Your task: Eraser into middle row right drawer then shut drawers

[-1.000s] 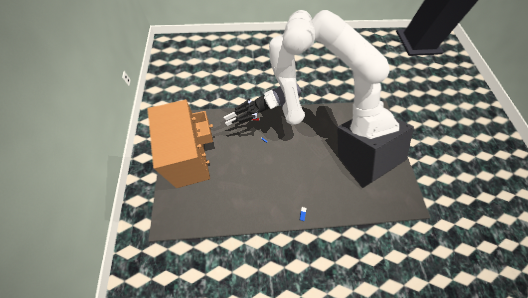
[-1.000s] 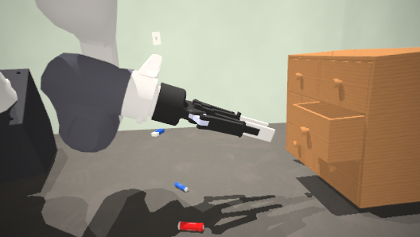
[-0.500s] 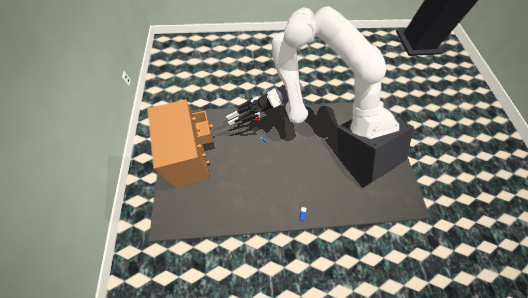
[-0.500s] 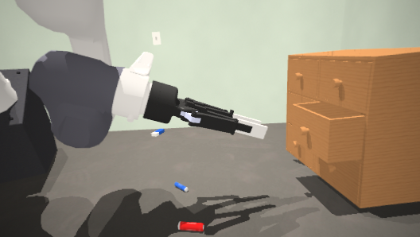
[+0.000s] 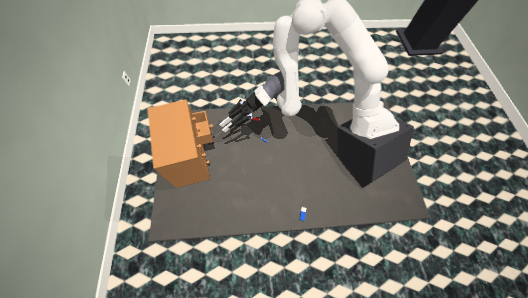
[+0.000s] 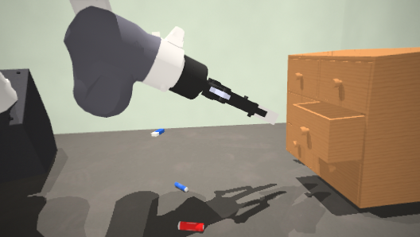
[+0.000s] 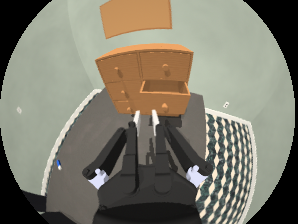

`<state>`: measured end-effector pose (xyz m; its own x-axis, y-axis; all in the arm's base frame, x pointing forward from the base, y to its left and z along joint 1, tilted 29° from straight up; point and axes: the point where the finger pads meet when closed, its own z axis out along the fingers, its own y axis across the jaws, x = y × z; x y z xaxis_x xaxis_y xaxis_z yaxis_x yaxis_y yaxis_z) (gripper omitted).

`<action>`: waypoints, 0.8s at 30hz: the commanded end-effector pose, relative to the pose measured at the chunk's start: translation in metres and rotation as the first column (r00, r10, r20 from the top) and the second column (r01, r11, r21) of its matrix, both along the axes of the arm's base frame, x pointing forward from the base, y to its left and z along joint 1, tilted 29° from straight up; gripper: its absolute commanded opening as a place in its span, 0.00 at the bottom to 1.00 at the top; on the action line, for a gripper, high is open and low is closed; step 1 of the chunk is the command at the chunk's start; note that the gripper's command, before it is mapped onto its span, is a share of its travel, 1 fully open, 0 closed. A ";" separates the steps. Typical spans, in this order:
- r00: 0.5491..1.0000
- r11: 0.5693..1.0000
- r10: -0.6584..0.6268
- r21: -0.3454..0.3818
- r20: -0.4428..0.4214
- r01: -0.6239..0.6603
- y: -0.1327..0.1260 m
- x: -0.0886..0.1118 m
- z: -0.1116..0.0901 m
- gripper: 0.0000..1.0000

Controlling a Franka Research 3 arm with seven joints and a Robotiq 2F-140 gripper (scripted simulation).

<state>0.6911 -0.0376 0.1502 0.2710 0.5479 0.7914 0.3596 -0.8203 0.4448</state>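
Since the eraser [image 5: 302,213] is left way off near the mat's front edge, the red cylinder [image 6: 191,226] could easily get grabbed instead; the gripper [image 6: 266,114], jaws open with nothing between them, hangs by the pulled-out right middle drawer [image 6: 330,129].

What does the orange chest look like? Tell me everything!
The chest is a boxy, wood-looking orange cabinet standing upright on the dark mat. Its front has rows of drawers with small knobs. One middle-row drawer is pulled partway out; the others look shut. The pincer hovers near it, not touching.
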 end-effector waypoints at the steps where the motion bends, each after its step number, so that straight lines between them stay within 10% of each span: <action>1: 0.985 1.000 -0.016 0.001 -0.171 0.016 0.010 0.002 -0.028 0.28; 24: 0.898 0.991 -0.120 -0.106 -0.424 0.083 0.021 -0.016 -0.027 0.28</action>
<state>0.6853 -0.0099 0.1394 0.5445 0.5862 0.5999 0.4535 -0.8075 0.3773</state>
